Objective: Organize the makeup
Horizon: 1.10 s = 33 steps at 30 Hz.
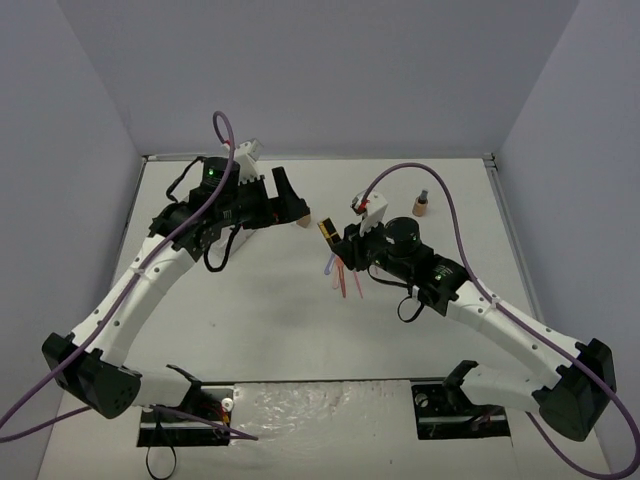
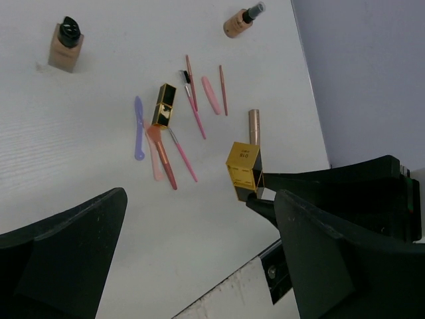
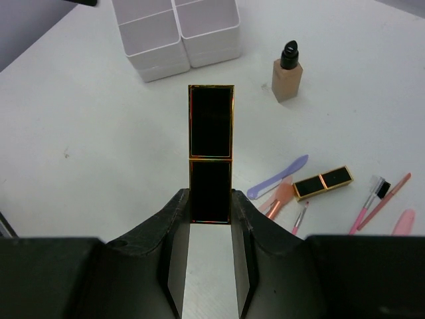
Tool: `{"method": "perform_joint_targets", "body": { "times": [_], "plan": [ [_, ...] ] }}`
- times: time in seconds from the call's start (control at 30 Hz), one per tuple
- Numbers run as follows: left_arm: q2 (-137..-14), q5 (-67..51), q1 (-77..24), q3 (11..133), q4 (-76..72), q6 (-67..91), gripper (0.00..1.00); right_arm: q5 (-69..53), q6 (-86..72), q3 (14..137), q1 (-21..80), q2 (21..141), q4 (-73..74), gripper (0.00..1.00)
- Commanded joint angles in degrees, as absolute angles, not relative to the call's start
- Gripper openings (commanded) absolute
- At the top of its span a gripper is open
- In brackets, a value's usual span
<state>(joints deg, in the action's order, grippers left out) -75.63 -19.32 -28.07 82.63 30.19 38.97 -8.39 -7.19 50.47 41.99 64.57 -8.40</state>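
My right gripper [image 3: 211, 199] is shut on a black-gold lipstick tube [image 3: 211, 153], held off the table. In the top view that right gripper [image 1: 335, 238] hangs mid-table. A second lipstick [image 3: 323, 183] lies beside a purple spatula [image 3: 279, 178] and thin pink and red sticks [image 2: 192, 113]. One tan dark-capped bottle [image 3: 287, 72] stands near the white box [image 3: 176, 33]. Another bottle [image 1: 421, 205] is at the back right. My left gripper [image 2: 199, 266] is open and empty, well above the table; the top view puts the left gripper [image 1: 285, 195] at the back left.
A rose-gold tube [image 2: 254, 126] lies beside the sticks. The left arm covers most of the white box in the top view. Grey walls close the table at the back and sides. The arm bases sit at the near edge.
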Motion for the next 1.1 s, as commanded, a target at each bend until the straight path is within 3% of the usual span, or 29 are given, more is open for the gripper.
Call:
{"method": "perform_joint_targets", "body": {
  "times": [0.0,0.27,0.67,1.07],
  "plan": [
    [-76.6,-21.5,-30.2,86.6,25.6,44.9,0.87,-11.5,-5.2,51.9,43.9,62.5,-15.8,0.0],
    [-77.7,-24.8,-31.4,85.2,23.3,49.2,0.85,-12.6,-3.9,53.3,45.9,63.0,-16.4,0.0],
    [-77.2,-28.7,-31.4,81.8,22.6,51.0,0.74,-13.1,-5.6,52.1,45.9,62.4,-19.6,0.0],
    [-77.2,-29.3,-31.4,81.7,20.1,52.3,0.48,-12.9,-6.1,52.1,46.0,63.3,-20.4,0.0]
  ]
}}
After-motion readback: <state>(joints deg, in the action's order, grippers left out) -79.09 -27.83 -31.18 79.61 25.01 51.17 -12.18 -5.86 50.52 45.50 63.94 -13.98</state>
